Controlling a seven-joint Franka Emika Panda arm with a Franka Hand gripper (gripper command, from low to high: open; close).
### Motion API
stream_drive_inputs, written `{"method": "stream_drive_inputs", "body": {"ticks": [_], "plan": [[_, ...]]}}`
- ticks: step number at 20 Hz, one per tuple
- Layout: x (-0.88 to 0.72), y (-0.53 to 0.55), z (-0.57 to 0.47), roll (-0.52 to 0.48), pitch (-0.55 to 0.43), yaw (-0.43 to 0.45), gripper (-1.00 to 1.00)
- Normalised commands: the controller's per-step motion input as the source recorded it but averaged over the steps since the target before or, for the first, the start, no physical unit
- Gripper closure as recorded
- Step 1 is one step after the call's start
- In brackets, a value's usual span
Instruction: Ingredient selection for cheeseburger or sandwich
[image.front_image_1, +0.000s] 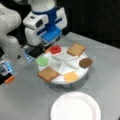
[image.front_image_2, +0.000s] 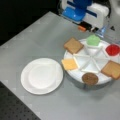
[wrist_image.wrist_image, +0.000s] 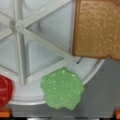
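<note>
Closest to the camera in a front view is the white paper plate (image.front_image_1: 75, 107), sitting bare on the grey desk (image.front_image_1: 25, 100) near its front edge. Right behind it sits the round white tray (image.front_image_1: 65, 64) split into wedge compartments, with the ingredients spread around its rim. None of them has been stacked yet, so no sandwich exists so far.

Going round the tray in that view:
- a toast square (image.front_image_1: 48, 74) on the near-left rim
- the yellow-orange cheese square (image.front_image_1: 70, 76) just beside it on the near rim
- a dark brown round patty (image.front_image_1: 85, 62) on the right rim
- a second toast square (image.front_image_1: 76, 49) on the far rim
- the red disc (image.front_image_1: 55, 49) on the far-left rim
- the green disc (image.front_image_1: 42, 61) on the left rim, between the red disc and the near toast

The gripper (image.front_image_1: 46, 46) hangs high over the far-left side of the tray, above the red and green discs, and holds nothing. Its jaws are wide open. The wrist view looks straight down on the green disc (wrist_image.wrist_image: 62, 88), which hangs partly over the tray's rim, with one toast square (wrist_image.wrist_image: 97, 28) and the edge of the red disc (wrist_image.wrist_image: 5, 90) either side of it.
</note>
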Motion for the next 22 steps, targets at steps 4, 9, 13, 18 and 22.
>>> {"method": "stream_drive_inputs", "body": {"ticks": [4,9,13,18,22], "plan": [[0.0,0.0,0.0,0.009,0.065,0.099,-1.0],[0.01,-0.01,0.01,0.134,0.079,0.096,-1.0],[0.02,-0.01,0.0,0.158,0.076,0.09,-1.0],[0.01,-0.04,-0.01,0.223,0.111,0.099,-1.0],[-0.03,-0.13,-0.05,0.331,0.136,0.116,-1.0]]}}
